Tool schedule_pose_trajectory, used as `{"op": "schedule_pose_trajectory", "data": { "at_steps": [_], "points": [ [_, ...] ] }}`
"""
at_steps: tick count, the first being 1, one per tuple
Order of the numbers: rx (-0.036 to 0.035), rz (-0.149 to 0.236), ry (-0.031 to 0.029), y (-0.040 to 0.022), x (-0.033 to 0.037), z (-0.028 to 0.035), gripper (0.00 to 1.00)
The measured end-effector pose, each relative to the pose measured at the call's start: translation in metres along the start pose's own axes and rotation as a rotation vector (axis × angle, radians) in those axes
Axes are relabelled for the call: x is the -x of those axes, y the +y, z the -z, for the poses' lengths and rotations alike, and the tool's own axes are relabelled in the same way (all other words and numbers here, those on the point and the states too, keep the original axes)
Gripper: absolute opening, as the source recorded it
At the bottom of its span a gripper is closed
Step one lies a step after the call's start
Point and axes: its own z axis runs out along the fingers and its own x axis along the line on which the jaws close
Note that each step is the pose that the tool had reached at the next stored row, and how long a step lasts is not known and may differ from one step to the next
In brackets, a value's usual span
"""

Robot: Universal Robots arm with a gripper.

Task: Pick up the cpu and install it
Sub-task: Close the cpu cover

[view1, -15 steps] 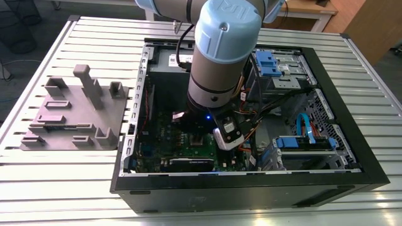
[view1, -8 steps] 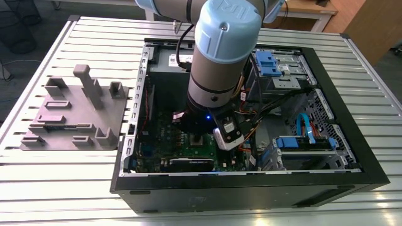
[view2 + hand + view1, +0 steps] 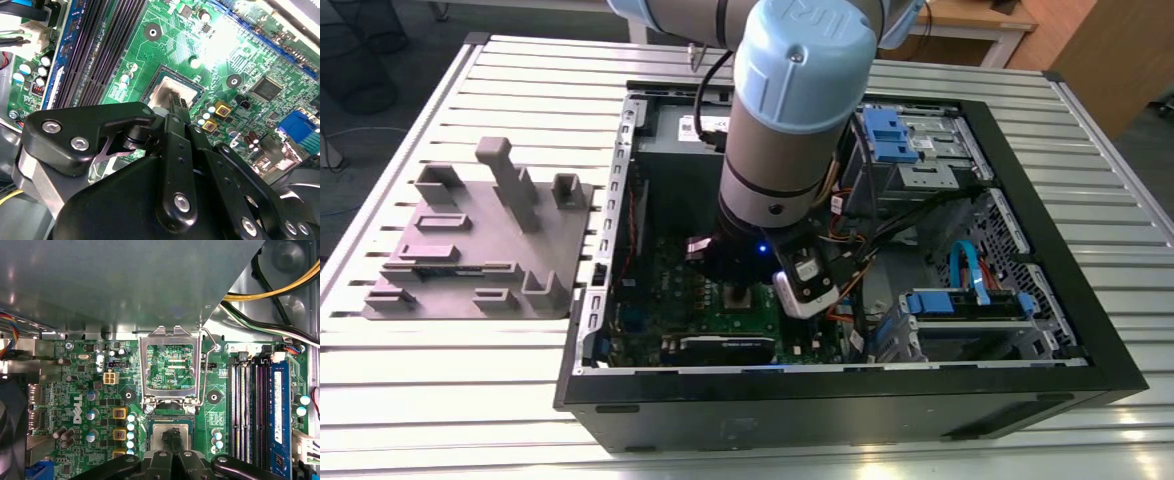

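**A:** Where is the cpu (image 3: 159, 435) at this point?

**B:** It lies flat in its socket on the circuit board (image 3: 90, 390). The board is inside the computer case (image 3: 1067, 330), which lies open on the counter (image 3: 454, 400). The case covers the counter's middle and reaches toward the edge at the exterior view's right.

**A:** And your tool (image 3: 172, 437)?

**B:** It hangs straight down over the chip with its fingers drawn narrow, almost together. The tips sit at the middle of the silver top. They are not around the chip's edges, since the chip is far wider than the gap between them. I cannot tell whether the tips press on it or only graze it.

**A:** Why the middle?

**B:** As I judge it, a touch at the centre bears down evenly, so the chip sits level instead of tipping on one corner.

**A:** And why is the metal frame (image 3: 170, 365) standing up?

**B:** It is hinged back, with the wire lever (image 3: 206, 370) raised beside it (nothing could come in from above otherwise). That leaves the socket open to my fingers.

**A:** What about the grey fixture (image 3: 480, 250)?

**B:** It sits near the counter's edge at the exterior view's left. That is right beside the case but out of my arm's way.
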Motion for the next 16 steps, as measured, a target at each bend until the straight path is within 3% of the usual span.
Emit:
{"op": "schedule_pose_trajectory", "data": {
  "at_steps": [16],
  "points": [
    [0.0003, 0.0, -0.0001, 0.0004, -0.0003, 0.0062, 0.11]
  ]
}}
